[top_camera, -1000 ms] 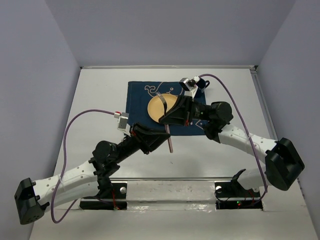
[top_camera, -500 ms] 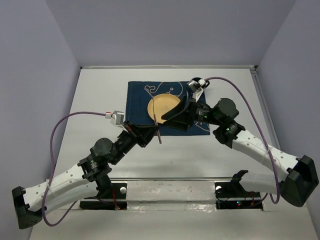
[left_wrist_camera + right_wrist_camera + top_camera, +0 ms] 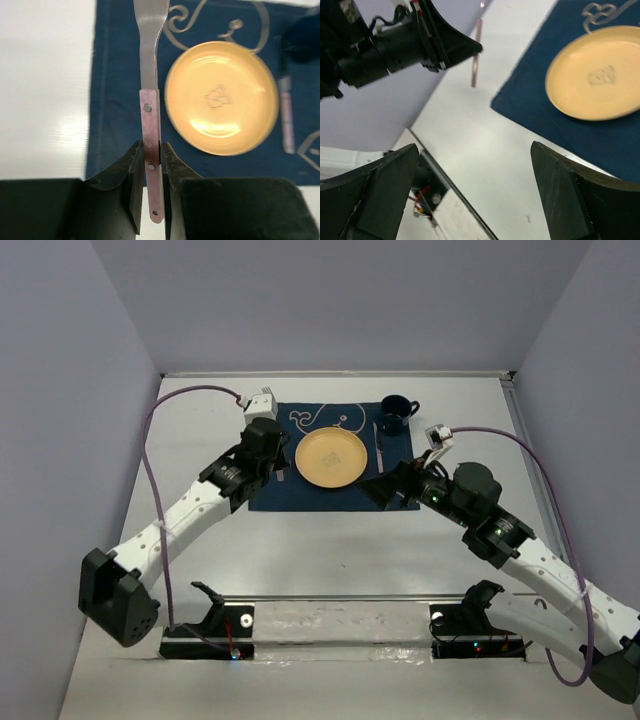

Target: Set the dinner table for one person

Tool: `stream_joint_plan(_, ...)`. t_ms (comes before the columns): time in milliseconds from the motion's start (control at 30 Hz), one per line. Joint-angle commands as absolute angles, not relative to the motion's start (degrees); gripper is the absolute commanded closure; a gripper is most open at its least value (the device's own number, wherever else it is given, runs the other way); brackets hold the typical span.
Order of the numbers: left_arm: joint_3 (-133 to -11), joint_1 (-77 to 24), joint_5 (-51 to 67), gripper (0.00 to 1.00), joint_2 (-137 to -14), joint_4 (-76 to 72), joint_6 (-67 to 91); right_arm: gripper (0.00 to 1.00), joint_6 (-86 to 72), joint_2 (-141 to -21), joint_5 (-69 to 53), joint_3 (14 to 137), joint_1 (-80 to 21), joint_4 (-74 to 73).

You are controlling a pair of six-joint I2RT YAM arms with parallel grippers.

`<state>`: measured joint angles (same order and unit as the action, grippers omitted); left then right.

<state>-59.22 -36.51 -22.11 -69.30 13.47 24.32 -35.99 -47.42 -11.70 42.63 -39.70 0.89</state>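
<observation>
The dinner table is a white top carrying a dark blue whale placemat. On the mat sit a yellow plate and a blue cup. My left gripper hangs over the mat's left part, left of the plate. It is shut on a pink-handled utensil, whose steel head runs past the top edge of that view. Another pink-handled utensil lies on the mat right of the plate. My right gripper stands open and empty near the mat's near right corner, with bare table between its jaws.
A metal rail crosses the table's near side, with both arm bases behind it. Purple cables loop over each arm. Grey walls close the table on three sides. The left arm shows in the right wrist view.
My left arm has swung from the table's middle to the mat's left side, carrying its utensil. My right gripper has opened and drawn back off the plate. A utensil now lies right of the plate.
</observation>
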Motion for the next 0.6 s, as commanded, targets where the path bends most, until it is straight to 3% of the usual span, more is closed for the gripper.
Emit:
stream_joint_plan(0,-63.98,-31.65,-24.00,1.00,-78.36,16.27,16.89,0.00,-32.08,-42.82,-2.03,39.74,-39.46,-7.38)
stream_joint_plan(333,-75.92,-28.57,-21.71,1.00,-100.70,14.50,9.06,0.00,-32.17,-38.14,-0.35,36.39,-39.46,-9.49)
stream_joint_plan(567,-79.19,-28.04,-21.80,1.00,-109.15,14.86,8.09,0.00,-31.91,-38.06,-0.44,35.68,-39.46,-9.93)
